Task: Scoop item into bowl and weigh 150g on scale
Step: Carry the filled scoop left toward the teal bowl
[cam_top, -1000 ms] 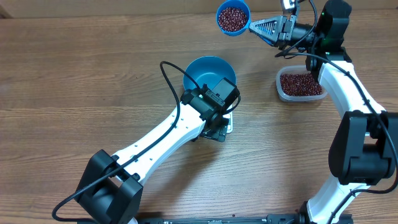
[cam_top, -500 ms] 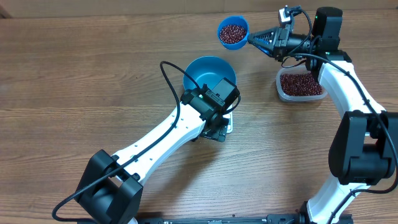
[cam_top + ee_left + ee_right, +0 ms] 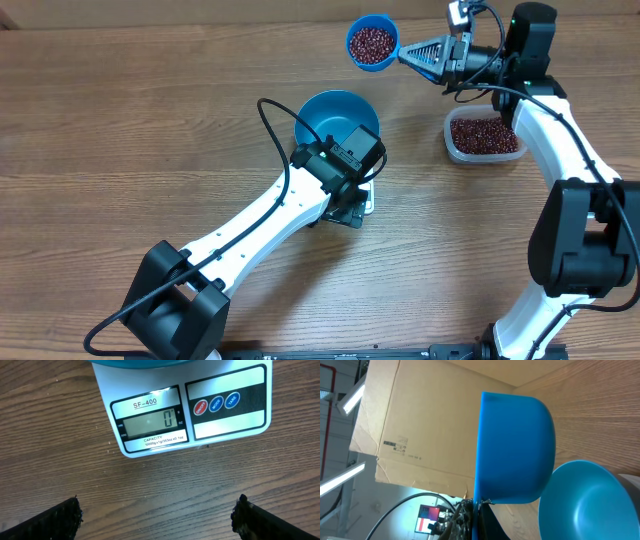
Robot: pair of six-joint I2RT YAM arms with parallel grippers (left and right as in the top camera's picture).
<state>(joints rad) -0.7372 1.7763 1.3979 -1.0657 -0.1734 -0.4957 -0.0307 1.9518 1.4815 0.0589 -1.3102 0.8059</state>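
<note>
the right gripper (image 3: 450,55), clamped on the scoop (image 3: 404,49) full of beans (image 3: 371,44), holds it beyond the bowl (image 3: 322,110) on the scale (image 3: 190,410) and should carry it level over the bowl, then tip slowly, while the left gripper (image 3: 157,515) hovers wide apart.

Matt wood-grain surface (image 3: 120,120), smooth blue plastic bowl (image 3: 325,115), smooth white plastic scale (image 3: 185,410), clear plastic tub (image 3: 450,140), smooth blue plastic scoop (image 3: 515,450), matt cardboard box (image 3: 430,425)

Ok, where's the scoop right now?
Overhead view: the scoop, full of beans, is held by the right gripper beyond the bowl, left of the tub.
</note>
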